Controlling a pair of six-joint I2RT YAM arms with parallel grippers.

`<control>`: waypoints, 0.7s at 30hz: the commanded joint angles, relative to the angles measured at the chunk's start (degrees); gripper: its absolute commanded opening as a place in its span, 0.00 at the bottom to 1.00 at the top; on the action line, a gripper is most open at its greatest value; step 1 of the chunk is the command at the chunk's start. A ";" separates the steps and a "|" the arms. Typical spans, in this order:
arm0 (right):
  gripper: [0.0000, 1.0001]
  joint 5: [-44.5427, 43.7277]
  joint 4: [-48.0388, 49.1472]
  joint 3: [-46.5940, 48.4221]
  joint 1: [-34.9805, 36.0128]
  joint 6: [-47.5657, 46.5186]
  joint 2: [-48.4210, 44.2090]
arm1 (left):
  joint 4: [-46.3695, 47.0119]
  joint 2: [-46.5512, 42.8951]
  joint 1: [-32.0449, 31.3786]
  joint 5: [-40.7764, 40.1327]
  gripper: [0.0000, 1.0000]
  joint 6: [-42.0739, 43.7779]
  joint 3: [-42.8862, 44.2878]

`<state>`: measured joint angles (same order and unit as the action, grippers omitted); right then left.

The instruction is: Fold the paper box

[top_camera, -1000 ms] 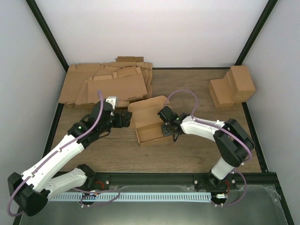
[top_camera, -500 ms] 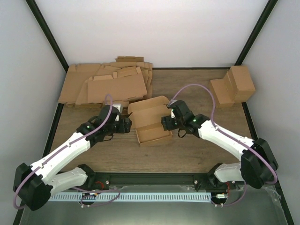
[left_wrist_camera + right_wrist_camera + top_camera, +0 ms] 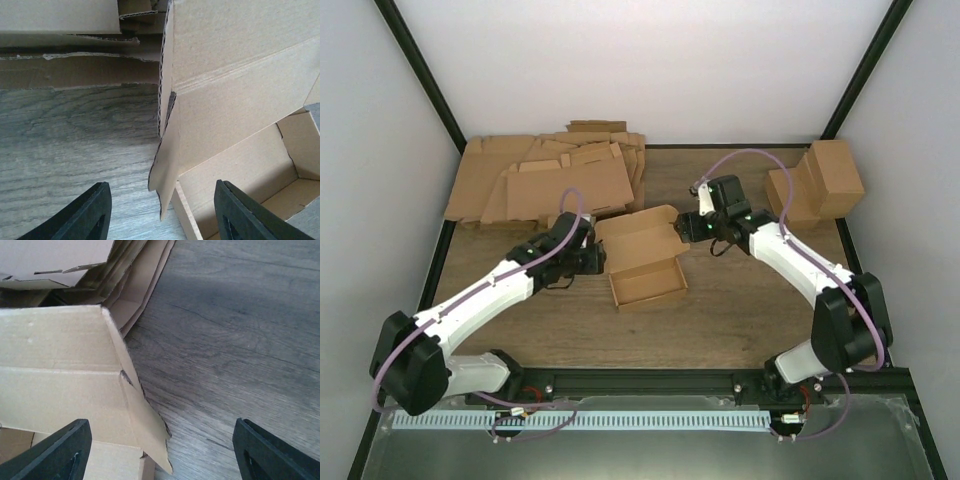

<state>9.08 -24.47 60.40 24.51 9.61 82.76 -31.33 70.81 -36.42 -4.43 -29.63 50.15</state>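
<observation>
The paper box (image 3: 642, 283) lies mid-table as a shallow open tray, its lid panel (image 3: 638, 238) tilted up and back. At the lid's left edge is my left gripper (image 3: 596, 259), open. In the left wrist view the lid's left side flap (image 3: 166, 165) hangs between the fingers (image 3: 90, 215) of that gripper (image 3: 162, 217), touching neither. My right gripper (image 3: 692, 228) is open at the lid's right corner. In the right wrist view the right side flap (image 3: 145, 422) sits between the wide-set jaws of that gripper (image 3: 167, 452), closer to the left finger (image 3: 60, 450).
A thick heap of flat cardboard sheets (image 3: 550, 175) lies at the back left, just behind the lid. Finished brown boxes (image 3: 820, 185) stand at the back right. A black frame rail (image 3: 650, 378) runs along the near edge.
My right gripper has opened, left the tray's right wall and moved back to the lid's right corner. My left gripper has moved right to the lid's left flap, its jaws narrowing.
</observation>
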 commanded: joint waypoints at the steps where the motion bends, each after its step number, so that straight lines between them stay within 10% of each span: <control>1: 0.78 2.70 -1.69 4.18 -0.30 -3.29 4.06 | 0.98 2.78 -0.04 0.79 0.58 0.47 2.92; 11: 0.69 4.79 -2.82 9.66 -0.28 -6.23 12.48 | -1.07 5.77 0.04 -1.20 0.43 0.49 5.45; 21: 0.29 9.88 -2.67 9.48 -0.19 -5.69 12.71 | -2.48 6.59 -0.05 -0.60 0.14 0.89 6.76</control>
<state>16.25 -26.81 67.81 24.34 3.75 96.27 -33.08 77.14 -36.40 -5.15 -29.19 55.53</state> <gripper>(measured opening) 0.357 0.197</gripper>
